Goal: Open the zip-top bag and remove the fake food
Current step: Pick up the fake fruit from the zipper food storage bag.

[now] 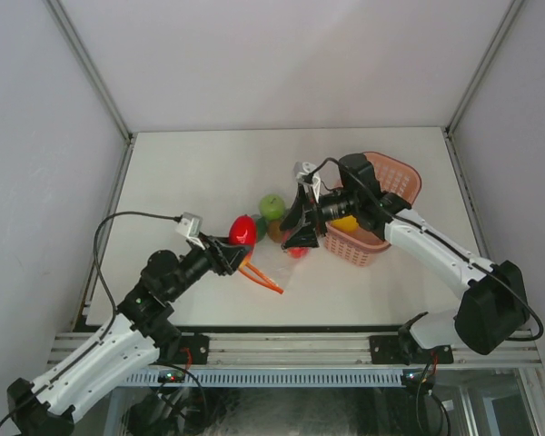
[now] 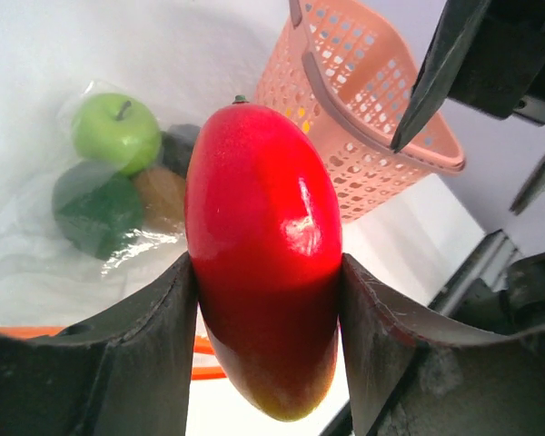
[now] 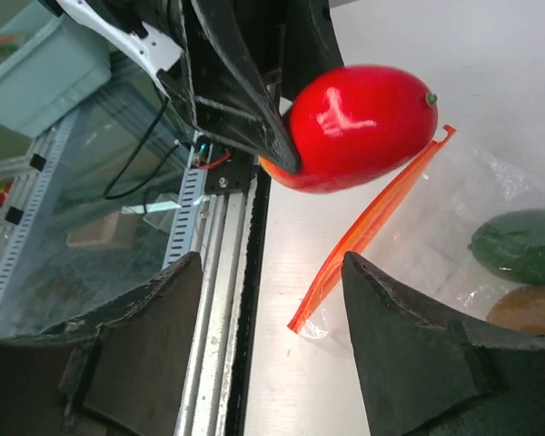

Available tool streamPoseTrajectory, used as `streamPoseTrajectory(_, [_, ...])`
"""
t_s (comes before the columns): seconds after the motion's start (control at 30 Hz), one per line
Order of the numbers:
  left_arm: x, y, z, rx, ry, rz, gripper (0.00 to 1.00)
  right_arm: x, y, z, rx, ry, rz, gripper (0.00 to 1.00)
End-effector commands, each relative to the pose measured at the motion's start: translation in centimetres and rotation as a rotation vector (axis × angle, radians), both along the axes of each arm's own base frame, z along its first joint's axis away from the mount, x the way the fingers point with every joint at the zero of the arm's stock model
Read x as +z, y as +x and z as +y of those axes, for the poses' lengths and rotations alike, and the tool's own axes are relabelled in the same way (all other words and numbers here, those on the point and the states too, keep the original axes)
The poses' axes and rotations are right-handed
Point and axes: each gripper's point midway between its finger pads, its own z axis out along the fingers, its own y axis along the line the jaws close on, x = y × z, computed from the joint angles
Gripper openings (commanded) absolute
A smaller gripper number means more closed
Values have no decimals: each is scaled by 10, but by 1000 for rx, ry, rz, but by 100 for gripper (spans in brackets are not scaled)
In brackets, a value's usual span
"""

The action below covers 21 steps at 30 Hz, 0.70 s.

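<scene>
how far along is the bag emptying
Done: the zip-top bag looks opened. In hand: the left gripper has its jaws shut on a red fruit, held outside the bag. Left: a green apple, a dark green piece and a brown one lie inside it.

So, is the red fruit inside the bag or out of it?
Out. The left gripper holds the red fruit clear of the bag; the green apple and a brown piece lie inside it.

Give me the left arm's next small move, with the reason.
Probably carry the glossy red oval plastic fruit across to the right gripper: the left fingers pinch it firmly, and it is outside the clear plastic bag with the orange zip strip.
</scene>
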Motion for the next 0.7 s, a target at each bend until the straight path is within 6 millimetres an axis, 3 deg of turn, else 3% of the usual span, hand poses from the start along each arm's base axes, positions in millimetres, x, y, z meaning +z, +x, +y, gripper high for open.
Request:
streamPoseTrajectory(0.0, [37, 20, 2, 93, 97, -213, 6, 44, -7, 3, 9, 125, 35, 65])
streamPoseTrajectory(0.27, [32, 34, 2, 265, 280, -303, 6, 56, 1, 4, -126, 181, 91, 75])
streamPoseTrajectory(0.37, [37, 36, -2, 293, 285, -335, 6, 46, 17, 8, -277, 161, 139, 87])
streamPoseTrajectory(0.47, [43, 34, -9, 293, 278, -379, 5, 32, 39, 16, -453, 129, 233, 91])
streamPoseTrajectory(0.67, [51, 26, -25, 223, 266, -475, 6, 23, 33, 34, -477, 108, 355, 92])
